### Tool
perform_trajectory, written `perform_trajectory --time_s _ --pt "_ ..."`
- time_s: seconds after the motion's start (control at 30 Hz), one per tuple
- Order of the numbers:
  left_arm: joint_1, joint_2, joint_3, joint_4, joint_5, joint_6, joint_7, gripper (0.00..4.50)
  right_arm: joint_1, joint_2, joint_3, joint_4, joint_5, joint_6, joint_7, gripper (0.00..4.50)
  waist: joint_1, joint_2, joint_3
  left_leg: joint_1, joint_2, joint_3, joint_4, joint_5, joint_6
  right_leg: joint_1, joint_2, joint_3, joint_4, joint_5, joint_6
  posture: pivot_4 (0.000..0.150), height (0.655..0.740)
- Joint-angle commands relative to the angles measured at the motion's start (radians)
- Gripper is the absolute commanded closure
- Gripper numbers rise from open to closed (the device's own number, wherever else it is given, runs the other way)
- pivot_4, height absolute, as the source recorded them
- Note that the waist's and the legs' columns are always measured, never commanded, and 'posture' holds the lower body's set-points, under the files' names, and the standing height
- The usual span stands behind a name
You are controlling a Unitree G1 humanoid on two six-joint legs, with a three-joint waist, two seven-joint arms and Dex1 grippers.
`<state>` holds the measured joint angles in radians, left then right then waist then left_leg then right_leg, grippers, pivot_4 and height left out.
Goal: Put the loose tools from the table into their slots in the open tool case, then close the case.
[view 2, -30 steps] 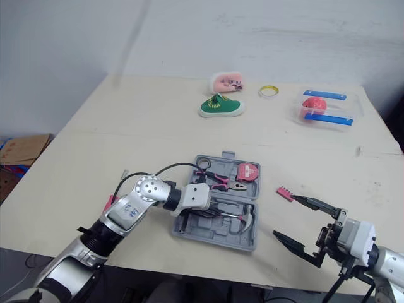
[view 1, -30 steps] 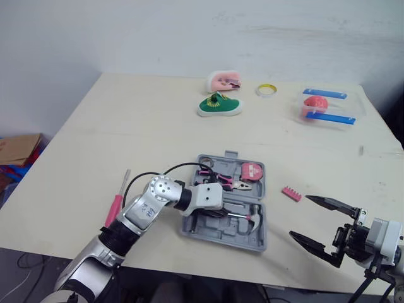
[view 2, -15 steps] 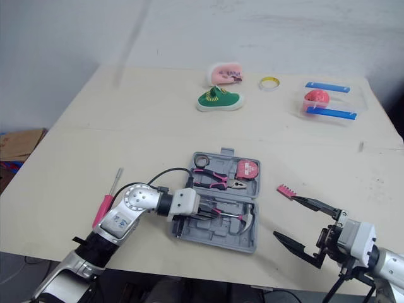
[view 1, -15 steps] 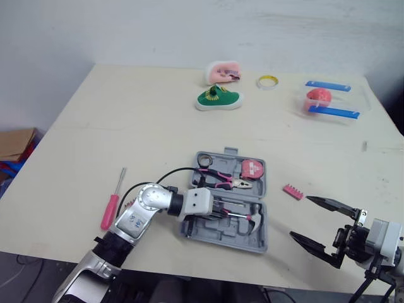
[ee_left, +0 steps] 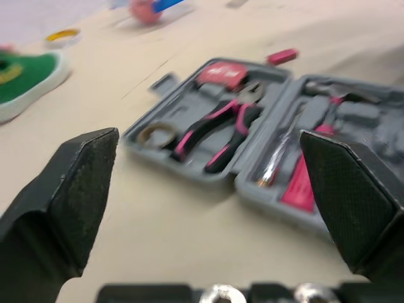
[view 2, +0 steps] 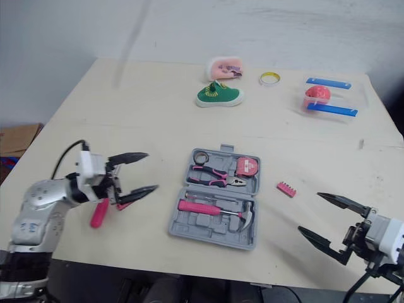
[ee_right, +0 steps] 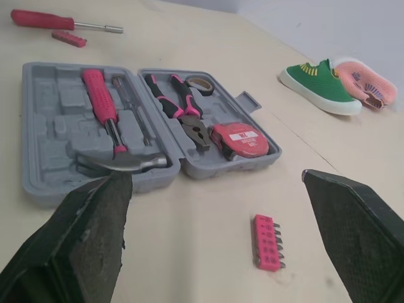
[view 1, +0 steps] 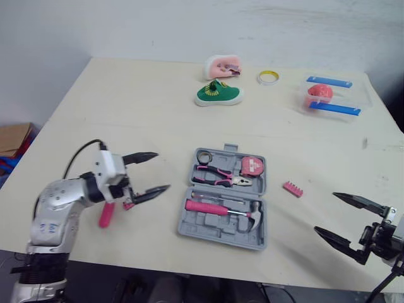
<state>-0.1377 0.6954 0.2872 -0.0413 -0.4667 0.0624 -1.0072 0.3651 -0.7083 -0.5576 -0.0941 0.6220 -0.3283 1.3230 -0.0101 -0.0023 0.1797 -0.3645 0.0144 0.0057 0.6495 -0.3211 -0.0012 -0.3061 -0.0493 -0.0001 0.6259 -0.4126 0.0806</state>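
Note:
The grey tool case [view 1: 208,228] lies open in the middle of the table. Its near half holds a pink-handled hammer [view 1: 218,208]; its far half holds pliers [view 1: 218,177], a tape measure [view 1: 252,166] and a ring of tape [view 1: 204,156]. My left gripper [view 1: 159,172] hovers open left of the case, with nothing between its fingers. Under it lie a pink screwdriver [ee_right: 57,21] and a small pink piece [ee_right: 69,39]. A pink bit holder [view 1: 293,188] rests on the table right of the case. My right gripper [view 1: 325,213] stands open near the front right edge.
At the back of the table sit a green shoe [view 1: 219,95], a pink shoe [view 1: 223,65], a yellow tape ring [view 1: 267,77] and a clear box with blue clips [view 1: 329,98]. A cardboard box [view 1: 12,136] lies on the floor at the left.
My left gripper has risen from the case, pulled back to the left and opened wide. The right gripper has shifted slightly right. The camera has tilted.

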Motion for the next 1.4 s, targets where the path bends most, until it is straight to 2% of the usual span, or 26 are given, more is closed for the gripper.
perform_trajectory --time_s 0.03,0.23,0.37,0.5,0.7,0.9,1.1,1.27,1.4 --pt "0.098 0.084 0.207 0.207 0.009 -0.086 -0.009 0.04 -0.019 -0.037 -0.068 0.116 0.014 -0.047 0.056 0.0 -0.009 -0.001 0.001 0.0 0.0 0.0 -0.001 0.0 0.0 0.0 0.0 0.0 0.0 0.0 -0.001 0.15 0.74" --pt "0.259 0.169 0.399 0.465 0.036 -0.193 0.025 0.04 -0.074 -0.088 -0.123 0.383 -0.029 -0.124 0.076 0.0 -0.019 -0.002 0.003 -0.002 0.0 0.0 -0.003 -0.001 0.001 -0.001 -0.002 -0.002 -0.003 -0.001 -0.002 0.15 0.74" --pt "0.306 0.208 0.475 0.595 0.041 -0.245 0.052 0.04 -0.099 -0.121 -0.161 0.523 -0.051 -0.162 0.061 0.0 -0.016 -0.003 0.004 -0.002 -0.001 0.0 -0.003 -0.001 0.002 -0.001 -0.005 -0.003 -0.003 -0.001 -0.002 0.15 0.74" --pt "0.346 0.194 0.498 0.556 0.025 -0.247 0.056 0.04 -0.099 -0.146 -0.171 0.616 -0.053 -0.163 0.071 0.0 -0.018 -0.002 0.005 -0.002 -0.002 0.0 -0.004 -0.001 0.002 -0.001 -0.008 -0.006 -0.003 -0.001 -0.002 0.15 0.74" --pt "0.362 0.168 0.494 0.451 -0.001 -0.199 0.072 0.04 -0.123 -0.152 -0.155 0.642 -0.053 -0.177 0.078 0.0 -0.022 0.0 0.006 -0.002 -0.002 0.0 -0.004 -0.001 0.001 -0.002 -0.008 -0.006 -0.002 -0.001 -0.003 0.15 0.74" --pt "0.361 0.103 0.408 0.089 -0.08 -0.029 0.109 0.04 -0.21 -0.078 -0.038 0.394 -0.009 -0.103 0.054 0.0 -0.032 0.001 0.007 -0.002 -0.002 0.001 -0.003 -0.001 0.001 -0.002 -0.008 -0.006 0.0 -0.001 -0.002 0.15 0.74" --pt "0.42 0.101 0.333 -0.184 -0.077 0.1 0.114 0.04 -0.249 -0.033 0.072 0.177 0.004 -0.003 0.002 0.0 -0.025 0.003 0.008 -0.004 -0.002 0.001 -0.002 0.003 -0.005 -0.002 -0.007 -0.007 0.0 -0.001 -0.001 0.15 0.74" --pt "0.462 0.078 0.252 -0.341 -0.056 0.223 0.194 0.04 -0.3 0.002 0.16 0.056 0.014 0.051 -0.016 0.0 -0.02 0.002 0.008 -0.004 -0.002 0.001 -0.001 0.003 -0.004 -0.002 -0.006 -0.006 0.0 0.0 0.0 0.15 0.74" --pt "0.454 0.072 0.171 -0.386 -0.028 0.307 0.244 0.04 -0.327 0.012 0.21 -0.002 0.015 0.085 -0.021 0.0 -0.017 0.002 0.008 -0.003 -0.002 0.001 -0.001 0.003 -0.003 -0.001 -0.006 -0.006 0.0 0.0 0.0 0.15 0.74"
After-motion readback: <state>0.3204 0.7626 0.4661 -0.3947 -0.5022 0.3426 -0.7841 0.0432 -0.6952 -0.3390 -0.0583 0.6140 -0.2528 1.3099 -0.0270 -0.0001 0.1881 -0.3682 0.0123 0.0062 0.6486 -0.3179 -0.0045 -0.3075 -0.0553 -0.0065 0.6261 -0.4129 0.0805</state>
